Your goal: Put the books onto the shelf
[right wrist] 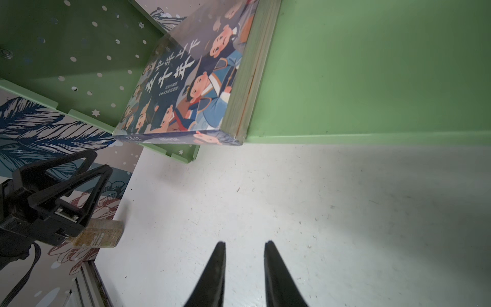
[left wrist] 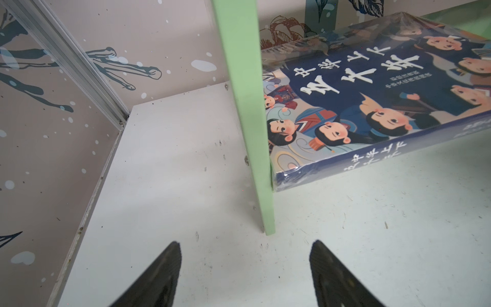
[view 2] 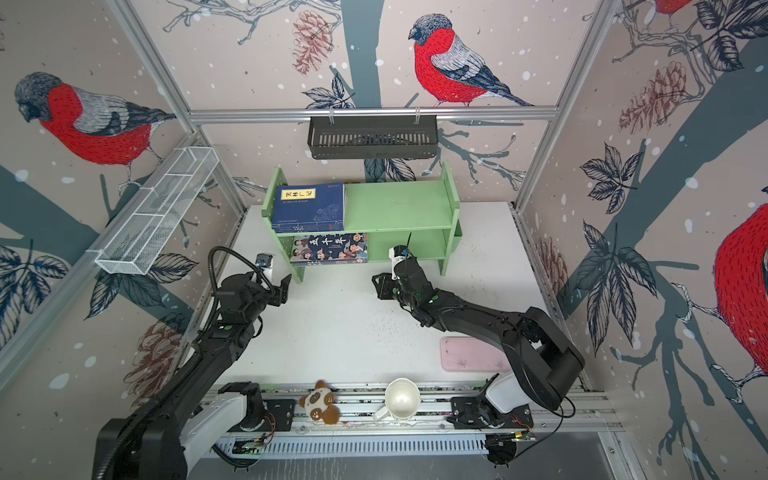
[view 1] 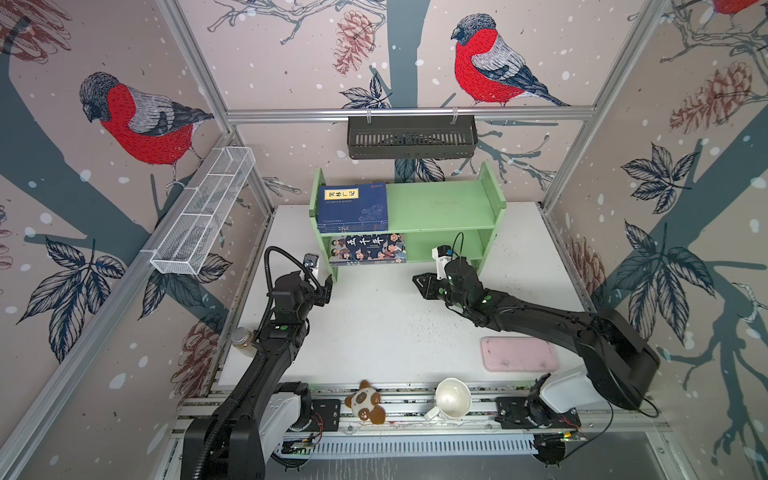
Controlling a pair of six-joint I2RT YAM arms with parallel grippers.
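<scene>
Both tiers loaded, both tools empty

Our left black parallel gripper (left wrist: 245, 242) hovers low over the white tabletop (left wrist: 172, 172), fingers spread wide with nothing between them. In both top views it sits just beside the front left foot of the light green wooden two-tier shelf (view 1: 440, 203). Our right black parallel gripper (right wrist: 245, 242) has its fingers only narrowly parted, empty as well, over the table in front of the lower tier and apart from it.

On that lower tier, at the left end, we see the large shrink-wrapped paperback with cartoon figures and big white Chinese characters (view 1: 368, 248) lying flat. On the top tier, again at the left end, a stack of navy blue paperbacks (view 1: 352, 208) lies flat, the uppermost showing a yellow title label.

Farther out, a pink flat plastic tray (view 1: 518, 354) lies on the table beside the right arm. A white ceramic mug (view 1: 452, 397) and a brown-and-white panda plush toy (view 1: 365, 403) rest on the aluminium rail (view 1: 407, 392) at the near edge. On the back wall hangs a black slotted basket (view 1: 411, 137); on the left wall, a white wire mesh basket (view 1: 203, 212).
</scene>
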